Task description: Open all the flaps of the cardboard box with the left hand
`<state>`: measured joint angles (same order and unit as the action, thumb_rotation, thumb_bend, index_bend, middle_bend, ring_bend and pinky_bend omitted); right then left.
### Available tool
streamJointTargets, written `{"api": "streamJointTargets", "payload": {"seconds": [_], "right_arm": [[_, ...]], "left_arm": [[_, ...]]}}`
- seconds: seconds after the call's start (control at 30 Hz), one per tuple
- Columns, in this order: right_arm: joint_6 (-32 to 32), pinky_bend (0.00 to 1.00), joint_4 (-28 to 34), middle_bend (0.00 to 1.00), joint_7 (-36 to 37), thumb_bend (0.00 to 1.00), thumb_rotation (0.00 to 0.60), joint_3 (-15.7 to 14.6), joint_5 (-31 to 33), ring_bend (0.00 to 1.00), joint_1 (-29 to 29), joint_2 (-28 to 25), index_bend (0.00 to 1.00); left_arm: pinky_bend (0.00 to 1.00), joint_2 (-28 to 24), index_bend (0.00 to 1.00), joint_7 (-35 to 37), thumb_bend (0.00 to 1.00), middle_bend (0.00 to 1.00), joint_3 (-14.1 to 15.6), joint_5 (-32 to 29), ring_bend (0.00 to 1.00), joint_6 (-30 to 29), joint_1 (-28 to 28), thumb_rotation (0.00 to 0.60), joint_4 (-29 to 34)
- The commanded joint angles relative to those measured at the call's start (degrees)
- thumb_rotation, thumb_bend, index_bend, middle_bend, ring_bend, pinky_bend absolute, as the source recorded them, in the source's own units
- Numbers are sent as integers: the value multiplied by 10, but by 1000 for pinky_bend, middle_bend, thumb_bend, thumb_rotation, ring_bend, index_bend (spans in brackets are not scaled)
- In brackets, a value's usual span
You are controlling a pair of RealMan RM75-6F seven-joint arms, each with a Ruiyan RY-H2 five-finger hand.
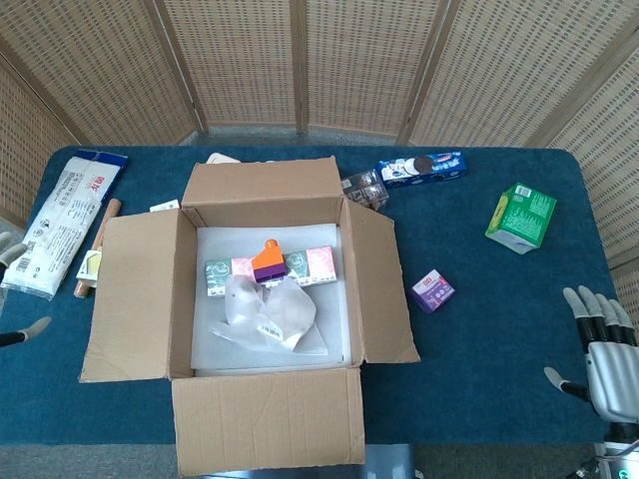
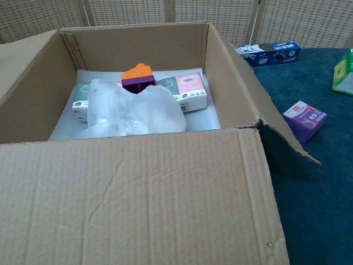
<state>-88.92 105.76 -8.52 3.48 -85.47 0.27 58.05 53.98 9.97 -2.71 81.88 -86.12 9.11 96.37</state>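
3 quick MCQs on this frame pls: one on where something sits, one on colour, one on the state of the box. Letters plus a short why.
1. Where is the small purple box?
A. inside the cardboard box
B. on the table right of the cardboard box
C. on the white packet

2. What colour is the top of the block inside the cardboard box?
A. orange
B. green
C. blue

3. How do the flaps of the cardboard box stand?
A. all folded shut
B. only one open
C. all four folded outward

Key: 1 B, it lies on the blue cloth beside the right flap. 2 A, orange over purple. 3 C, the contents show and no robot hand touches the box.
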Motion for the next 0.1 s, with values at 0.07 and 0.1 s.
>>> {"api": "streamJointTargets", "payload": {"seconds": [0.07,0.1], "right_arm": [[-3,0,0,0,-1,0,600,2,2,0,-1,-3,0],[-3,0,1,0,0,0,600,2,3,0,-2,-5,0]], "left_arm": [[41,20,108,-3,0,0,14,19,0,-32,-25,600,-12],[37,25,108,-7,0,0,16,22,0,-41,-32,600,-12]]}}
